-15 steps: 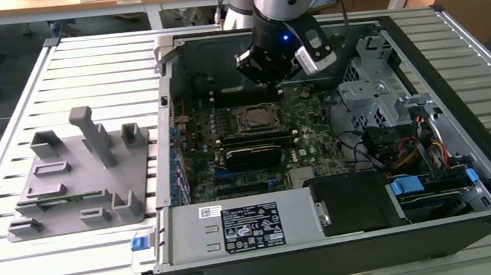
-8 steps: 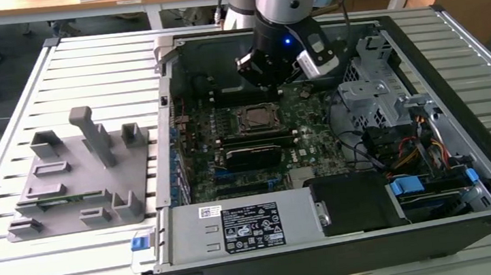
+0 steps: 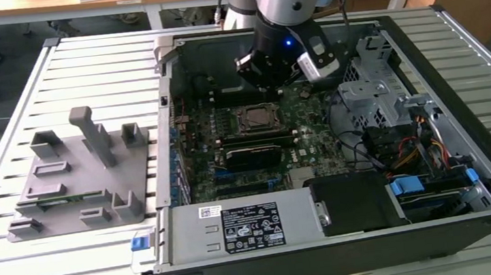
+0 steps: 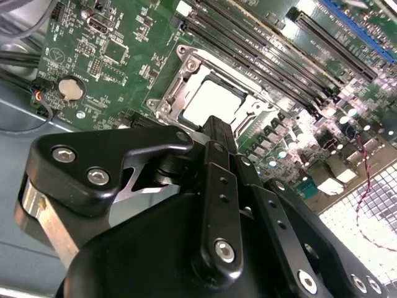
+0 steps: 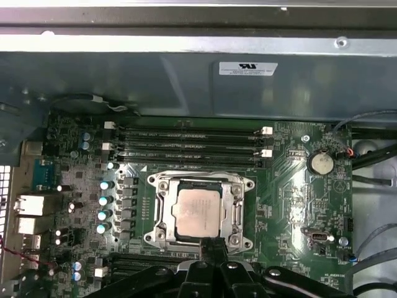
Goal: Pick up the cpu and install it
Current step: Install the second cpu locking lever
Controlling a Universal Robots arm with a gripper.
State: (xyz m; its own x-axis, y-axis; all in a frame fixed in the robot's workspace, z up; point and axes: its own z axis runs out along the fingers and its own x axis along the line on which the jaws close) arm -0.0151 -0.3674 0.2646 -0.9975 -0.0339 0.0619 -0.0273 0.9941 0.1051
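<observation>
Above the motherboard (image 3: 254,130) inside the open computer case (image 3: 427,125), the gripper (image 5: 213,248) hangs with fingers pressed together, holding nothing. Just beyond its tip, the cpu (image 5: 197,212) lies flat in its socket (image 5: 162,214).

Evenly bright overall, daylight-like. Glare washing out the cpu (image 4: 212,102) top and the perforated panel (image 4: 366,214) in the second wrist view. Dim inside the case (image 3: 192,68). Slightly soft throughout.

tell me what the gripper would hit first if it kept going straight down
Probably the cpu seated in its socket frame on the motherboard; the gripper hangs near the frame's edge, so depth is unclear.
</observation>
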